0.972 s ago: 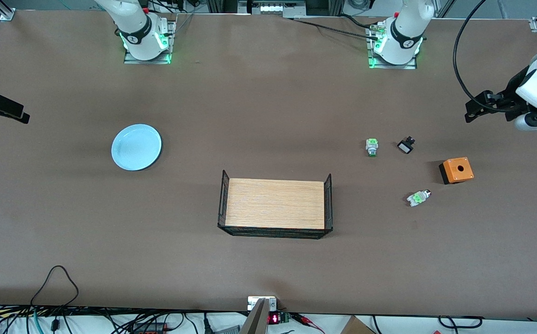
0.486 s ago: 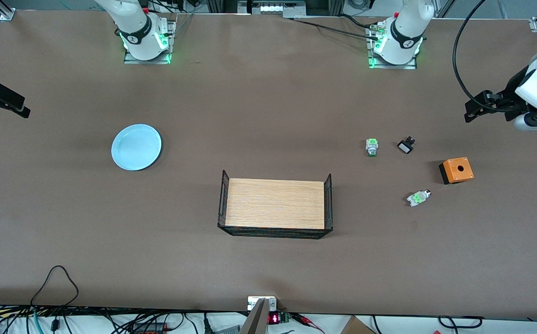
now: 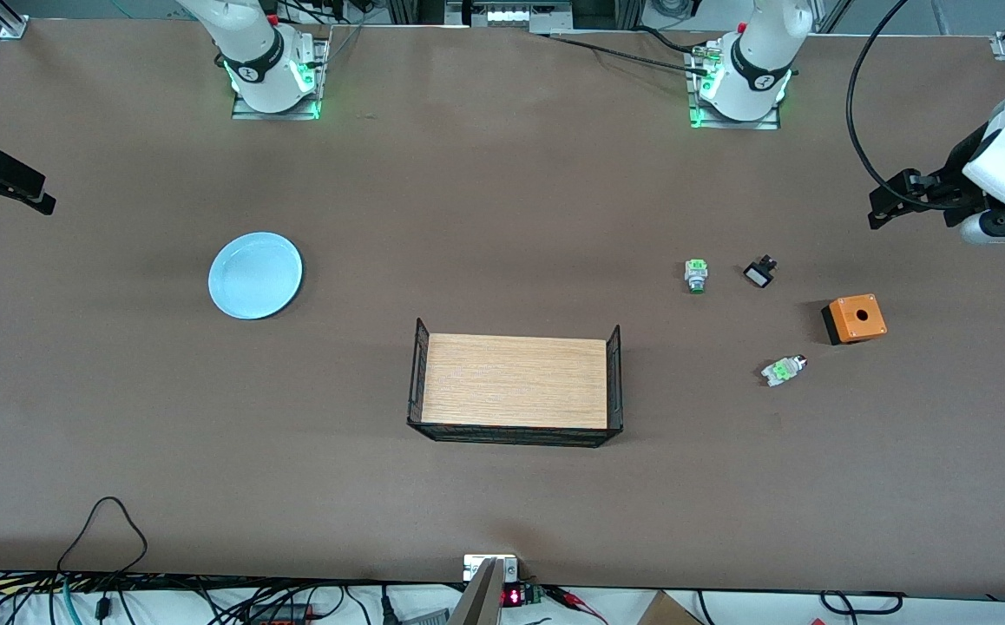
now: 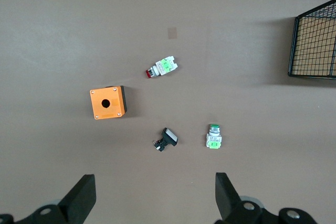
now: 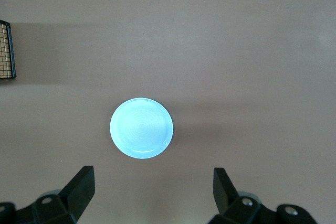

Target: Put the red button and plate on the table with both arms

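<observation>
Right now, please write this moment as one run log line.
left pincer: open, high over table | right pincer: open, above round pale blue plate | red-capped push-button switch: untouched on table

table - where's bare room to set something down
Bare table between the plate and the shelf, and the wide strip nearer the front camera than the shelf. Crowded toward the left arm's end: red button, green-capped switch, black switch, orange box.
</observation>
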Available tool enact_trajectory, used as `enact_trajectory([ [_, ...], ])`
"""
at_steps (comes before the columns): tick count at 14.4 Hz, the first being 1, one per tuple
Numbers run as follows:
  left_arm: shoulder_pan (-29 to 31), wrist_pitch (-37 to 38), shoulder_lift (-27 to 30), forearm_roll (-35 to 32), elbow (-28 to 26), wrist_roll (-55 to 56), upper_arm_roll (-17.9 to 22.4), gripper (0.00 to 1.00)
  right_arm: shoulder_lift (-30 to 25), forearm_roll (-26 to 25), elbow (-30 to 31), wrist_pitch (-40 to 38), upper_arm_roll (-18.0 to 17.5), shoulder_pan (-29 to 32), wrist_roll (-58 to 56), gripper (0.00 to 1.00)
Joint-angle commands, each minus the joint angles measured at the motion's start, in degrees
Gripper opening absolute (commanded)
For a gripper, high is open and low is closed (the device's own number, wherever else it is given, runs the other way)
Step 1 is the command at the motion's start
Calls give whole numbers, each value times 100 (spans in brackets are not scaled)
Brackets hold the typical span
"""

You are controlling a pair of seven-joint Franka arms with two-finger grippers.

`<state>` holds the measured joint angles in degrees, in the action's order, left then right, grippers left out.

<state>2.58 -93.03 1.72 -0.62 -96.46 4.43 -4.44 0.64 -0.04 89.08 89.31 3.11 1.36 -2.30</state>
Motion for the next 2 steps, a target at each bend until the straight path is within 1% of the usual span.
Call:
enact_trajectory([
  [1,15,57,74,1,-31,32,-22,100,33,-31,-75,-107,5,-21,-51,100],
  [2,15,57,74,1,-31,32,-22,100,33,-31,-75,-107,-3,-30,-51,100],
])
